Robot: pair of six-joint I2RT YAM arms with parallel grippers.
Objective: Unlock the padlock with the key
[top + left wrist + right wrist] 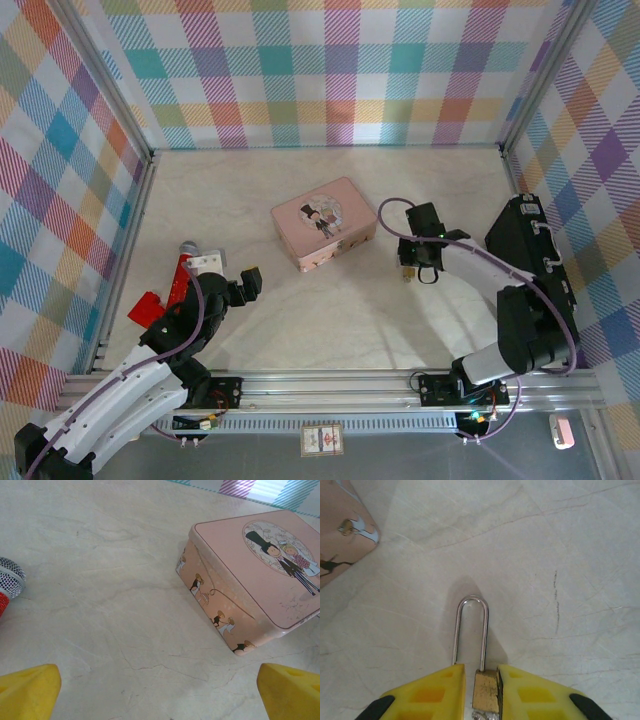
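The padlock (486, 690) has a small brass body and a long silvery shackle that points away from the wrist camera. My right gripper (482, 672) is opening around it, the yellow fingers (427, 695) on either side of the body just above the table. A crumpled silvery bit (487, 715) shows right under the body; I cannot tell whether it is the key. In the top view the right gripper (425, 262) is right of the pink tin, with the padlock (406, 270) at its tip. My left gripper (235, 287) is open and holds nothing, its fingertips (27, 690) wide apart.
A pink rectangular tin (323, 222) with a cartoon couple lies mid-table, also ahead of the left gripper (260, 575). A red toy microphone (180, 275) with a grey mesh head (9, 577) lies at the left. A black case (525, 235) stands along the right wall.
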